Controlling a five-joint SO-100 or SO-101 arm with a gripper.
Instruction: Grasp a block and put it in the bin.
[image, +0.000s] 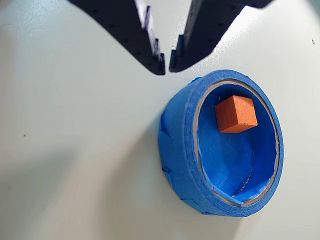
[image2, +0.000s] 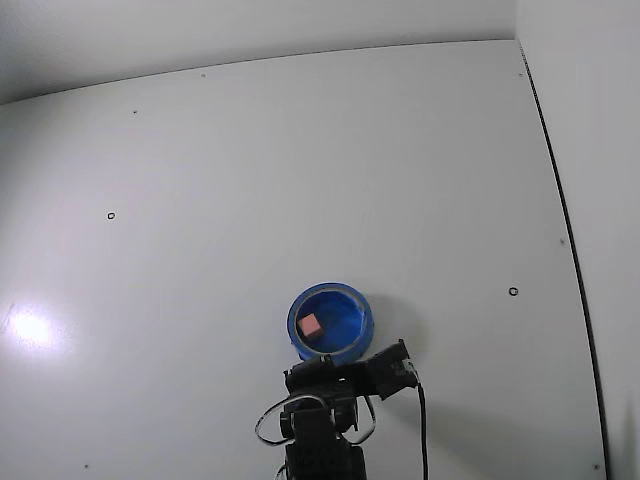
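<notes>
The block (image: 235, 113) is a small orange-red cube that lies inside the bin (image: 179, 150), a round blue container with a thick rim, on the white table. My gripper (image: 166, 69) enters the wrist view from the top. Its dark fingertips meet just above the bin's upper-left rim and hold nothing. In the fixed view the bin (image2: 365, 322) sits low in the middle with the block (image2: 311, 324) in its left half. The arm (image2: 330, 395) stands right below it; its fingertips are not distinct there.
The white table (image2: 300, 180) spreads wide around the bin, with a few small dark marks (image2: 513, 292) on it. A wall edge (image2: 560, 200) runs down the right side. A cable (image2: 422, 430) hangs by the arm's base.
</notes>
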